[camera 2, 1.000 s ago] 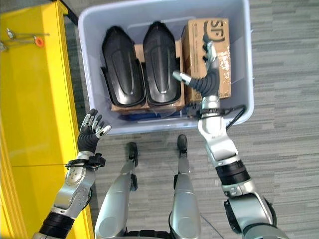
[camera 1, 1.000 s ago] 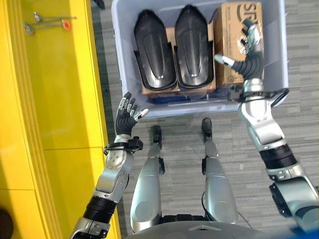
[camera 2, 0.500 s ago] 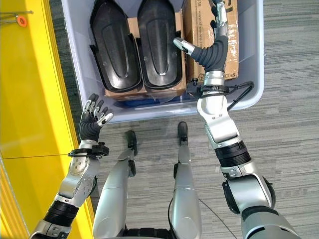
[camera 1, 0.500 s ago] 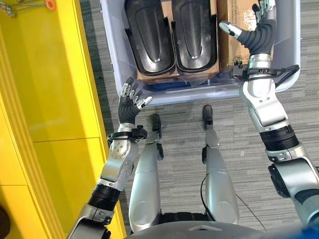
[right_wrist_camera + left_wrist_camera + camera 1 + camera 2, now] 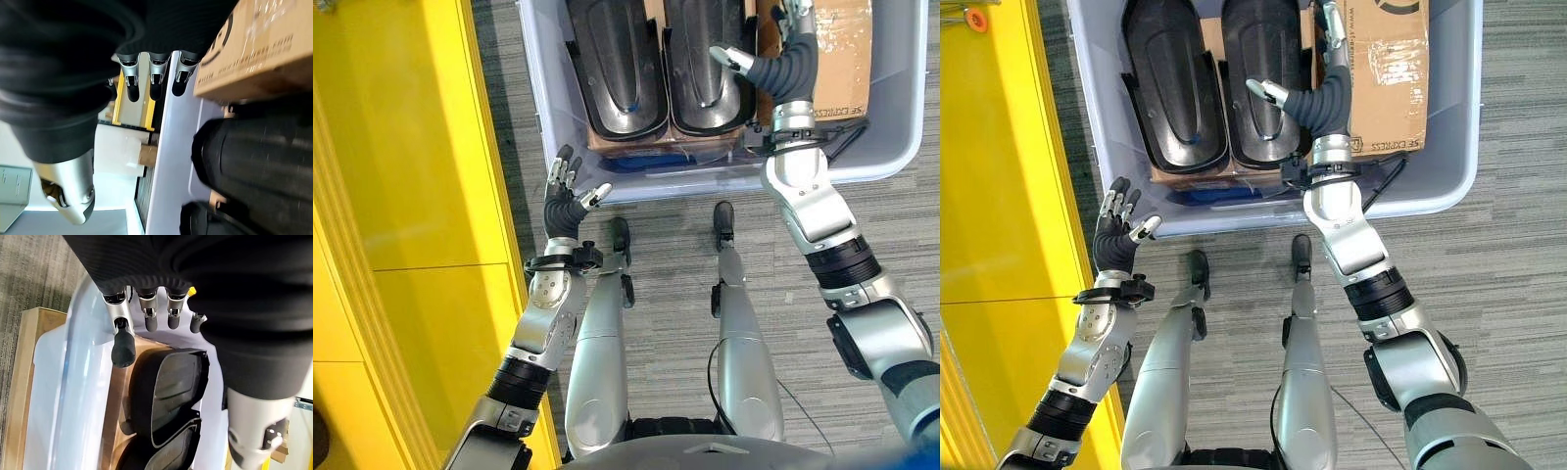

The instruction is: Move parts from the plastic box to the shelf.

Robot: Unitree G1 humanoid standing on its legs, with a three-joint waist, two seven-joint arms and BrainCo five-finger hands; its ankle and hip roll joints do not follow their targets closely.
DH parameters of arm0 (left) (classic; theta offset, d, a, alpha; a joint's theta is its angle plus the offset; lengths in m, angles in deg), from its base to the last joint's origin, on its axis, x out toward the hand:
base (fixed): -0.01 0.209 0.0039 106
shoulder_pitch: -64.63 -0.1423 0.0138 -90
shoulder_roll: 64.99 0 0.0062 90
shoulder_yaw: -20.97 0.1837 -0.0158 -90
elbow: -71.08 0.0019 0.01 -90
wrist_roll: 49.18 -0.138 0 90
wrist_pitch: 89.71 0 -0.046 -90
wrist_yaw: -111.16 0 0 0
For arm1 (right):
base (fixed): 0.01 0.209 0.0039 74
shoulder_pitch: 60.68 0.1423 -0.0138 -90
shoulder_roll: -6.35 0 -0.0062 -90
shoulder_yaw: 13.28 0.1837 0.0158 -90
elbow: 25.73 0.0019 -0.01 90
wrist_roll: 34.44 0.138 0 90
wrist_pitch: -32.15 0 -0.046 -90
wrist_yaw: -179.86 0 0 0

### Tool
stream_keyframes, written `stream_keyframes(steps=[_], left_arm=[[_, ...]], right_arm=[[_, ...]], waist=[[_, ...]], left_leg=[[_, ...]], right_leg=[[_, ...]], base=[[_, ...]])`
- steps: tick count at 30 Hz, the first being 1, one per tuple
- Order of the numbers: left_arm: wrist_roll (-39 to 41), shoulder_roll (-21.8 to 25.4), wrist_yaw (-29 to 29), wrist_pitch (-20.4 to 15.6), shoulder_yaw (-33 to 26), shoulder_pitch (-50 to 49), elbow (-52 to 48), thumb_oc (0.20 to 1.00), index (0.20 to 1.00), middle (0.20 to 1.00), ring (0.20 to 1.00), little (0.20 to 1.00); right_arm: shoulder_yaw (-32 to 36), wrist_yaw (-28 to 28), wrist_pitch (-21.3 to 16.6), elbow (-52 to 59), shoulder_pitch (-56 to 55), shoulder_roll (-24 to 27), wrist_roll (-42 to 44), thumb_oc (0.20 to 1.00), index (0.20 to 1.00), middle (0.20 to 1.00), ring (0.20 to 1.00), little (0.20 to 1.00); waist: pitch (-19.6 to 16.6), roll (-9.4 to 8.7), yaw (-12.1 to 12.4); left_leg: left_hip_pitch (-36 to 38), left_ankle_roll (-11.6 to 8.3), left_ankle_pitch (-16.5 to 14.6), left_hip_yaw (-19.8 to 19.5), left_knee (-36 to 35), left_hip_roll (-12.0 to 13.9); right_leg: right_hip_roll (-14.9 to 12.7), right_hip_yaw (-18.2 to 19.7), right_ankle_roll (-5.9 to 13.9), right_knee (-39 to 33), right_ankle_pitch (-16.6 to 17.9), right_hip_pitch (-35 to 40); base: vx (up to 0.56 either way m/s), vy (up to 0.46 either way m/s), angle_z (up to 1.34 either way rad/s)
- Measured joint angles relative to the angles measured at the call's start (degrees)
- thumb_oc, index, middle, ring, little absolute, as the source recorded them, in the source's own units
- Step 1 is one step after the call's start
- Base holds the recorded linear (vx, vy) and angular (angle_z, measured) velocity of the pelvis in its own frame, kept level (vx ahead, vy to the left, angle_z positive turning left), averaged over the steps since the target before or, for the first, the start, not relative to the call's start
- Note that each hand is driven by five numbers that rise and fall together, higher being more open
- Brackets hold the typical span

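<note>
Over the plastic box [image 5: 891,147], the right hand [image 5: 773,59] has slid across from the cardboard carton [image 5: 842,49] to the nearer of two black moulded parts [image 5: 705,59], fingers spread and gripping nothing. Both parts still lie inside the box, none on the yellow shelf [image 5: 401,147]. Outside the box's near corner hovers the left hand [image 5: 566,201], open and empty. A grasp looks close.

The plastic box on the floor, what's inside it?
The plastic box holds two black moulded parts side by side, lying on brown cardboard, and a cardboard carton beside them. The right hand reaches in between. Something blue shows beneath; what it is stays covered.
</note>
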Motion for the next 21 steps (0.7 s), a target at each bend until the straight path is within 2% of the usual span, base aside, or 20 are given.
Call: stream_keyframes(steps=[8, 21], left_arm=[[-0.02, 0.09, 0.11, -0.87, 0.57, -0.01, -0.22, 1.0, 1.0, 1.0, 1.0, 1.0], [-0.07, 0.26, 1.38, -1.4, 1.81, -0.72, -0.93, 1.0, 1.0, 1.0, 1.0, 1.0]], right_arm=[[-0.09, 0.07, 0.16, -1.66, -0.22, -0.1, 0.01, 1.0, 1.0, 1.0, 1.0, 1.0], [3.45, -4.58, 0.54, -8.15, -2.31, -2.07, 0.19, 1.0, 1.0, 1.0, 1.0, 1.0]], waist=[[0.28, -0.57, -0.02], [0.27, -0.56, 0.18]], left_leg=[[-1.84, 0.48, -0.36, -0.65, 1.33, -0.46], [-4.45, 1.1, -0.75, 0.33, 2.29, -1.04]], right_leg=[[-0.2, -0.51, 0.12, 0.96, -0.58, -1.22], [-0.84, 0.51, 0.32, 2.54, -1.24, -4.73]], base=[[0.0, 0.002, 0.03], [0.0, 0.003, -0.01]])
